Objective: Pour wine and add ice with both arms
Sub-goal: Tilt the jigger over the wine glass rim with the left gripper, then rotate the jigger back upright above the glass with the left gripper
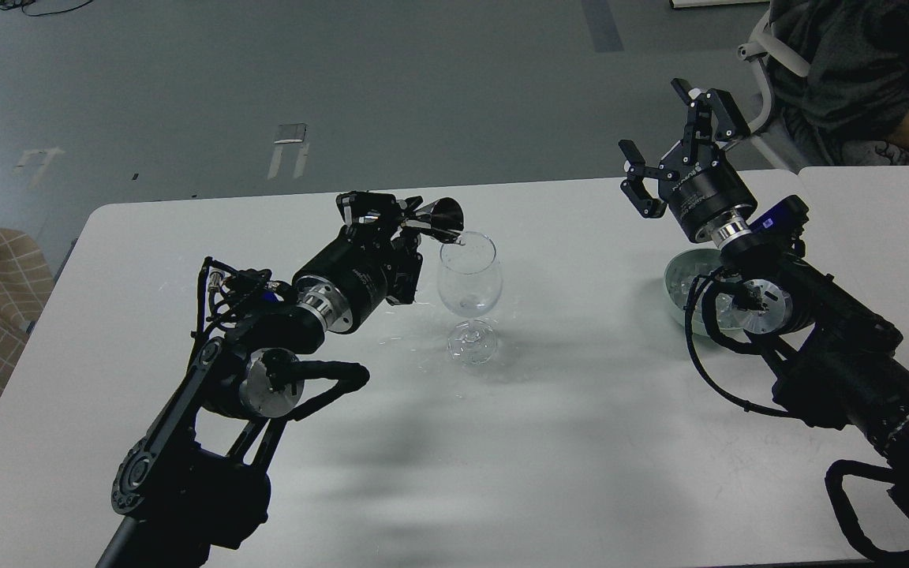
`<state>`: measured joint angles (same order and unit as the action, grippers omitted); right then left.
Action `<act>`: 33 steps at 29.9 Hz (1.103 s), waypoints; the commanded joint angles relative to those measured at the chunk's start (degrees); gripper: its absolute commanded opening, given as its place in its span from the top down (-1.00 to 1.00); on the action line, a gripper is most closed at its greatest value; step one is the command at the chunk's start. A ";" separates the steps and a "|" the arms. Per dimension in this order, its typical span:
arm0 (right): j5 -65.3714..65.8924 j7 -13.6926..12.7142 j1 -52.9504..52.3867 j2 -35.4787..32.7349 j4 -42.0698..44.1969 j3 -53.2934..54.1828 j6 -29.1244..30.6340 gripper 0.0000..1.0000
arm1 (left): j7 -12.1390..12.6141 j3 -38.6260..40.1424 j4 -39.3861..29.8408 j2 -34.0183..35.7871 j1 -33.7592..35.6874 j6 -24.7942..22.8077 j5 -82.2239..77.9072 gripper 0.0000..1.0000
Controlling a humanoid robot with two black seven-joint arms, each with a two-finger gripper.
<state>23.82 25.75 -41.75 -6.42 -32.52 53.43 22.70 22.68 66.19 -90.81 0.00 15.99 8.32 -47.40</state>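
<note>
Right tool point(663, 150) arm hides bowl point(679, 280) contents.

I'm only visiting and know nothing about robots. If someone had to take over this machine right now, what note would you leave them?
Left gripper: shut on a small dark cup, tipped over the rim of the wine glass.
Right gripper: open, empty, raised above the table.
Wine glass: upright mid-table; I can't tell how much liquid is in it.
Bowl: behind the right arm, holding what looks like ice.
Done: pouring appears under way.
Left: finish the pour, then move ice from bowl to glass.
</note>
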 commanded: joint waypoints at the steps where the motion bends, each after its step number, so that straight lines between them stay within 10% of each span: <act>1: 0.00 0.00 0.00 0.00 0.00 0.01 -0.02 -1.00 | -0.09 -0.10 -0.06 0.00 -0.34 0.03 -1.55 1.00; 33: 0.00 0.00 0.53 0.00 0.00 -0.08 -0.02 -1.00 | -0.80 -3.09 -0.85 0.00 -0.17 2.75 -12.63 1.00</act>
<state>23.82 25.83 -41.22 -6.42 -32.52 53.35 22.69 21.80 63.05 -91.00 0.03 15.49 10.89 -60.06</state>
